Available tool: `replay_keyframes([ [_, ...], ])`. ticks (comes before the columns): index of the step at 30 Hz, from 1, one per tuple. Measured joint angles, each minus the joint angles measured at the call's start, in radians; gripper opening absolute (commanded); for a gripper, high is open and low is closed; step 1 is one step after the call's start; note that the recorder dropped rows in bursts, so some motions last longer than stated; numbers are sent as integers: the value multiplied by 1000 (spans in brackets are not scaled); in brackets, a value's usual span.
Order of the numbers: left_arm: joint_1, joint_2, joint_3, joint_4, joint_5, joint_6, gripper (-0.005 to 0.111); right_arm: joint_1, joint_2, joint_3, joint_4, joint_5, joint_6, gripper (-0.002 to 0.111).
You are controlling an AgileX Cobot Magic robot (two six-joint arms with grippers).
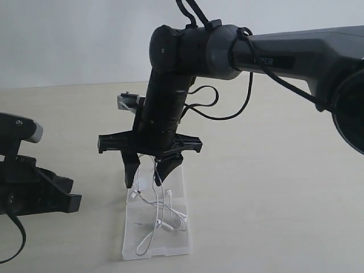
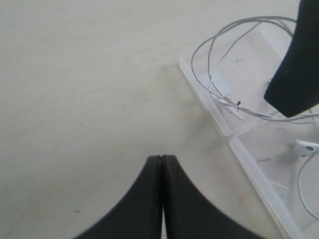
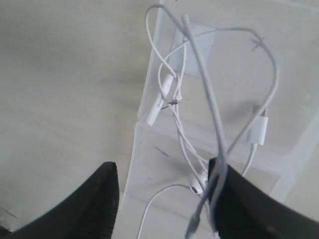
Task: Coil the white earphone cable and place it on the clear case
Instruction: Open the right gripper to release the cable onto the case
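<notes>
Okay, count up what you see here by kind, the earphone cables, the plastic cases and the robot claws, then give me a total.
white earphone cable: 1
clear case: 1
robot claws: 2 (left claw shut, right claw open above the case)
total: 4

Beige tabletop [image 1: 273, 199], pale grey wall [image 1: 68, 40]
</notes>
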Motion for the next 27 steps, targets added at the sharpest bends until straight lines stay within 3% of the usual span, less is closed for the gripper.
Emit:
replay_keyframes([
  [17, 0, 0, 0, 0, 65, 2, 0, 0, -116, 0, -50, 1, 2, 50],
  [19, 0, 0, 0, 0, 84, 2, 0, 0, -126, 13, -91, 0, 2, 41],
  [24, 0, 0, 0, 2, 124, 4, 0, 0, -186, 104, -175, 0, -9, 0],
  [27, 0, 0, -11, 16, 163, 4, 0, 0, -248, 164, -212, 2, -84, 0],
])
